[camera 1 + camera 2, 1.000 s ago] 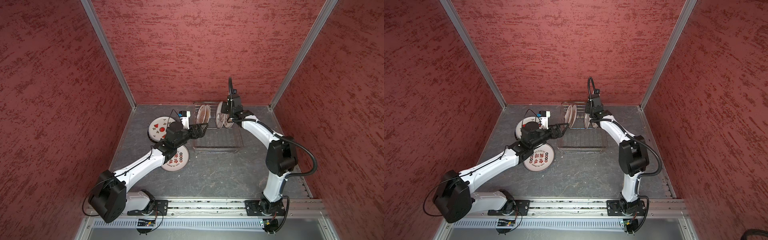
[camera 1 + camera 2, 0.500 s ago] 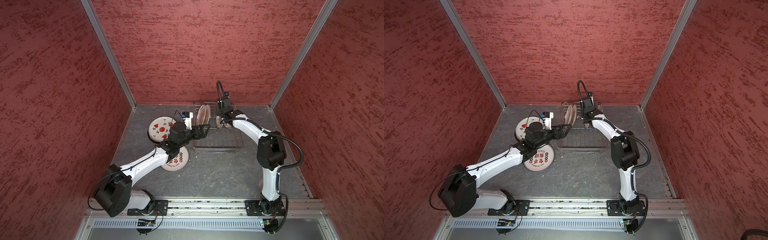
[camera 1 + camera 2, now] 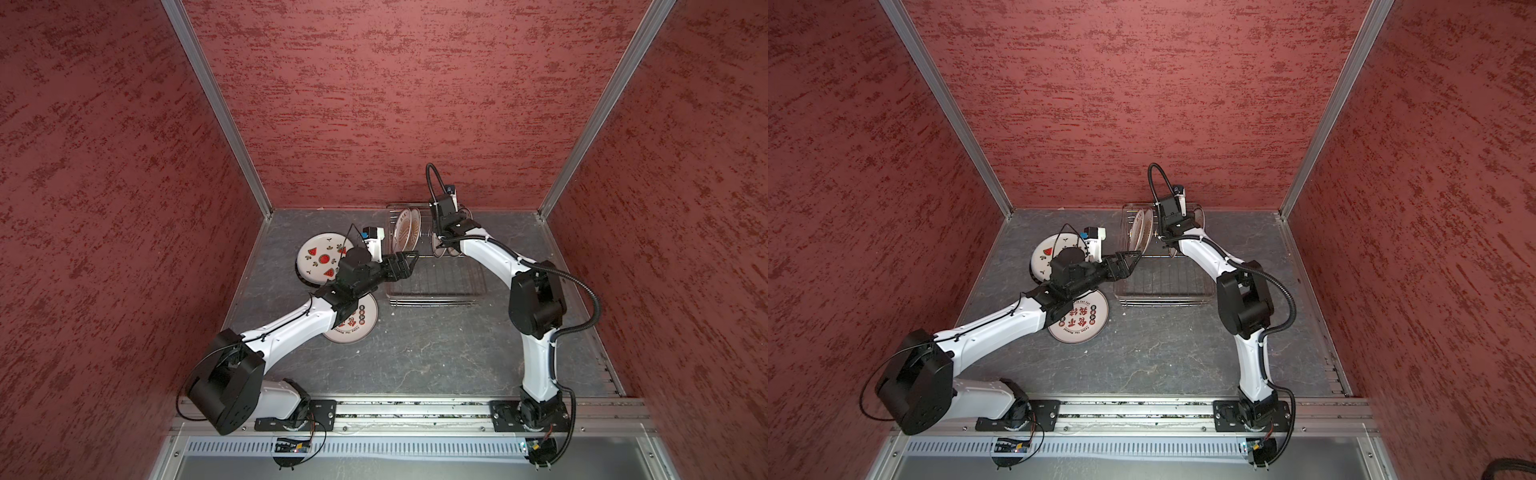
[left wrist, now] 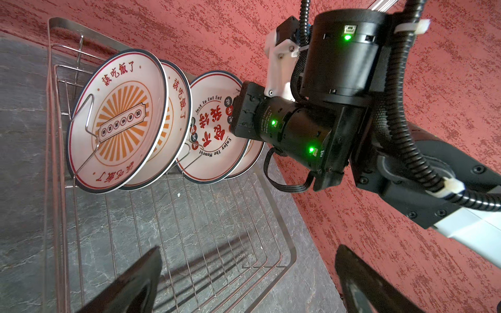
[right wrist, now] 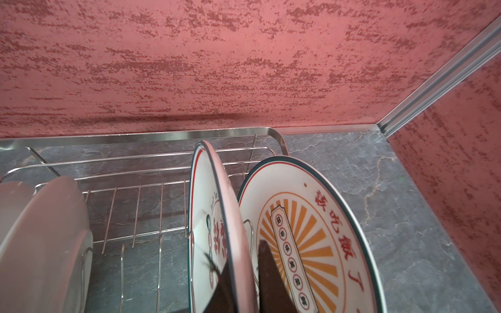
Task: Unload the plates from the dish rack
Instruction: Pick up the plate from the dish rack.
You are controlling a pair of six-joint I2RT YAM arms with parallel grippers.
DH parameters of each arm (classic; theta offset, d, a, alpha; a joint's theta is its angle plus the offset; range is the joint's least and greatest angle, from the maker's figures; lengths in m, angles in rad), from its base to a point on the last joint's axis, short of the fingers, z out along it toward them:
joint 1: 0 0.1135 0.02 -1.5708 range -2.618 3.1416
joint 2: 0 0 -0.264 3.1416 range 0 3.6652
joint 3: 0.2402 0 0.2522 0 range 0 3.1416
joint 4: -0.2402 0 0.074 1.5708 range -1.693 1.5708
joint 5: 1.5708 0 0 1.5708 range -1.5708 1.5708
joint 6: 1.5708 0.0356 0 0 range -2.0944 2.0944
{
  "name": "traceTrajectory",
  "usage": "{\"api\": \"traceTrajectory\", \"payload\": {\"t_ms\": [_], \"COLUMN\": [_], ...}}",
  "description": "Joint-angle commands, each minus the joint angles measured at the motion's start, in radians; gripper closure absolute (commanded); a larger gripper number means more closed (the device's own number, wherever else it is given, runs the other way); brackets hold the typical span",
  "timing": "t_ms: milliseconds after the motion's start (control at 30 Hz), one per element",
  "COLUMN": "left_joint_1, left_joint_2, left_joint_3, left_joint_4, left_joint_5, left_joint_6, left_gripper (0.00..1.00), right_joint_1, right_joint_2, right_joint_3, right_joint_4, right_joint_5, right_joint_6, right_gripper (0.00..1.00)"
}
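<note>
Change: the right gripper (image 5: 238, 265) has dipped and turned at the dish rack (image 3: 432, 302). Its jaws have drawn in from part-open to a pinch on the top rim of the red-character plate (image 4: 214, 130).
Meaning: we judge the grasp made and the lift-out due next. No plate has left the rack in this last second.
Left gripper (image 4: 249, 249): jaws spread wide and empty, held over the rack's bare wire base, facing the row.
Held plate, place: in the rack between prongs, behind two sunburst plates (image 4: 119, 122) as seen from the left arm, with another sunburst plate (image 5: 311, 230) leaning just beyond it.
Held plate, facing: on edge and near upright, with the printed face toward the left arm.
Held plate, axis: round, so we list no long axis. Its flat plane runs across the rack, and its thin way runs along the prong row.
Already out: watermelon plate (image 3: 320, 257) and second red-character plate (image 3: 357, 324), both flat on the tabletop (image 3: 415, 353) beside the rack.
Remaining in rack: four.
</note>
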Motion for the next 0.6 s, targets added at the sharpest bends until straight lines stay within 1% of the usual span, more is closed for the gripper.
{"api": "traceTrajectory", "payload": {"t_ms": [0, 233, 567], "left_joint_1": [0.001, 0.01, 0.013], "left_joint_2": [-0.022, -0.019, -0.026], "left_joint_3": [-0.013, -0.027, -0.037], "left_joint_4": [0.034, 0.044, 0.049], "left_joint_5": [-0.013, -0.017, -0.016], "left_joint_6": [-0.005, -0.013, -0.017], "left_gripper": [0.01, 0.0, 0.01], "right_joint_1": [0.005, 0.025, 0.058], "right_joint_2": [0.008, -0.016, -0.094], "right_joint_3": [0.04, 0.04, 0.02], "right_joint_4": [0.001, 0.034, 0.109], "right_joint_5": [0.081, 0.146, 0.257], "right_joint_6": [-0.021, -0.056, -0.149], "right_gripper": [0.9, 0.94, 0.97]}}
